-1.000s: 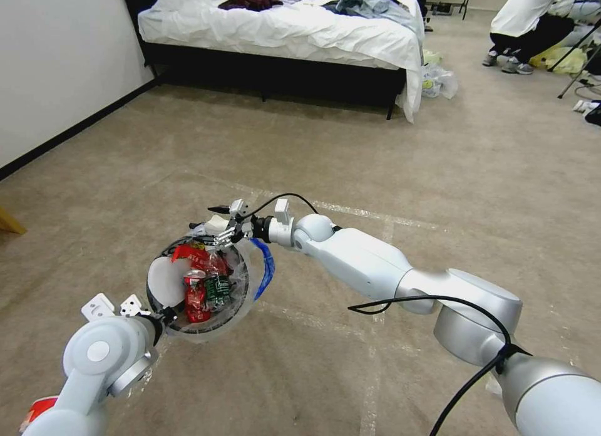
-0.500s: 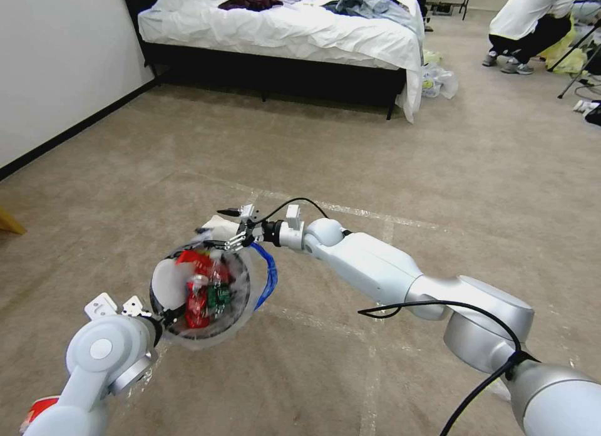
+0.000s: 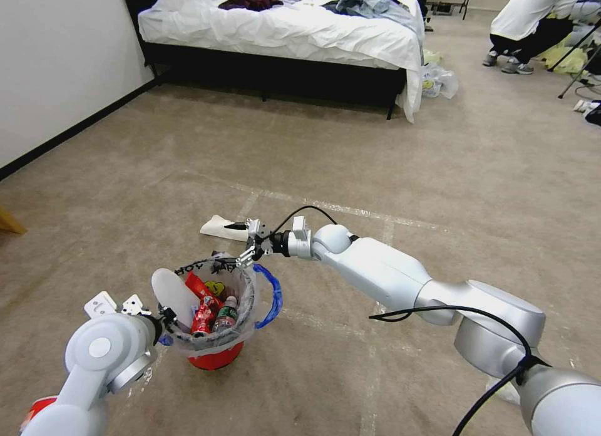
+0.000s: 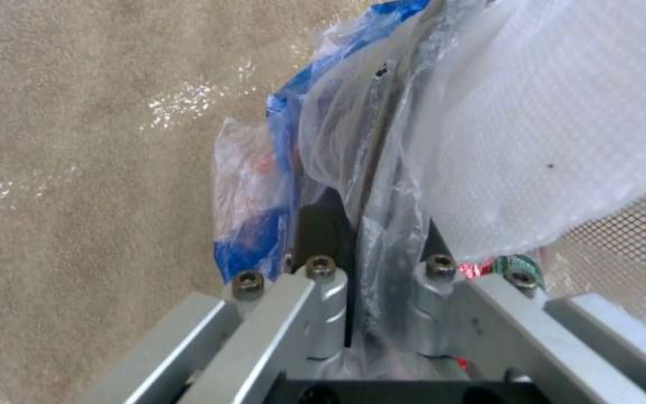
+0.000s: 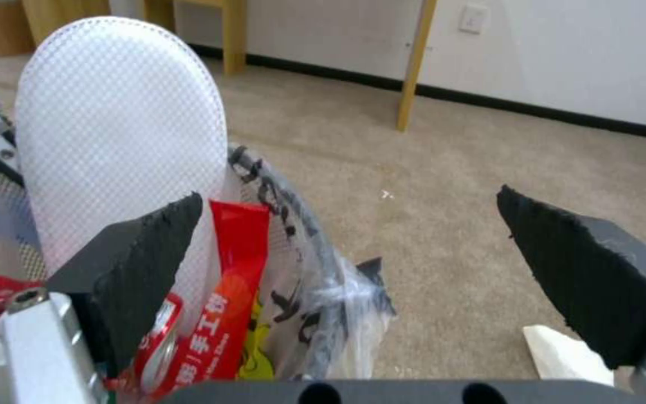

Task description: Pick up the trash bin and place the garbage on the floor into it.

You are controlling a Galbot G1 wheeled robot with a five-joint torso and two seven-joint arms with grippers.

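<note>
Trash bin: the small red trash bin (image 3: 216, 354), lined with a clear plastic bag (image 3: 247, 298) with blue handles (image 3: 269, 295), stands upright on the floor (image 3: 438, 173) just ahead of the robot, between the two arms.

Left gripper: the left gripper (image 4: 372, 247) is at the near-left rim of the trash bin; in the left wrist view its jaws are clamped on the rim, with the plastic bag pinched between them.

Right gripper: the right gripper (image 3: 241, 243) hangs just above the far rim of the trash bin; in the right wrist view its jaws stand wide apart, with nothing between the black pads (image 5: 585, 264).

Contents: a white disposable slipper (image 3: 170, 292) leans upright against the inner left wall; beside it sit a red snack wrapper (image 3: 199, 289), a red can (image 3: 203, 317) and a small clear bottle with a green label (image 3: 226, 314). A yellow sticker (image 3: 216, 287) shows on the far inner side.

Garbage on the floor: a piece of white paper (image 3: 219, 228) lies flat on the carpet just beyond the trash bin, near the right gripper.

Floor: beige-brown carpet crossed by shiny tape lines (image 3: 350, 208).

Background: a bed (image 3: 282, 29) with white bedding and heaped clothes (image 3: 250, 0) stands well apart, against the left wall.
</note>
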